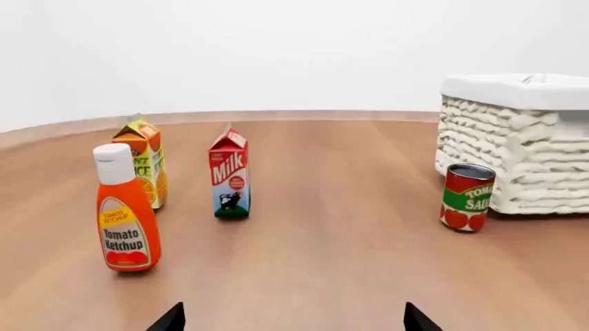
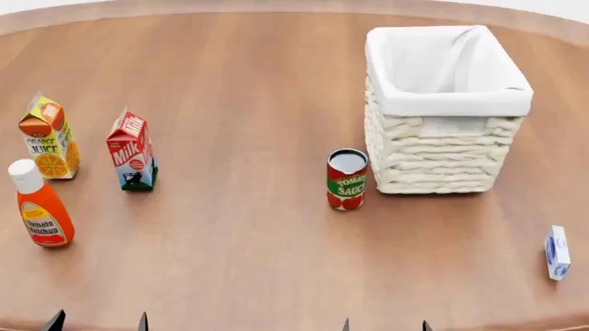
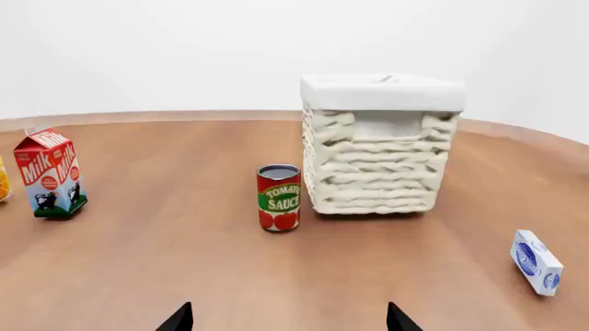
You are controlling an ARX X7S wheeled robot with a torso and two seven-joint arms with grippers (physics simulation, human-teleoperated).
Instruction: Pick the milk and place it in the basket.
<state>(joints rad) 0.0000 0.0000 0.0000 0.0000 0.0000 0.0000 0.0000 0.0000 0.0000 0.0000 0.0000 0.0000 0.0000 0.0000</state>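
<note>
Red milk carton [image 2: 131, 150] upright, ungrasped; left claw [image 2: 96, 322] spread open: approach squarely, grip mid-body, avoid juice carton [image 2: 49, 136]

Only the tips of the robot show. Along the bottom edge of the head view, the left gripper [image 2: 98, 322] and right gripper [image 2: 385, 325] each appear as a pair of small, dark, pointed fingertips. Both wrist views show the same: two black, wedge-shaped tips at the lower edge, plain and unmarked.
</note>
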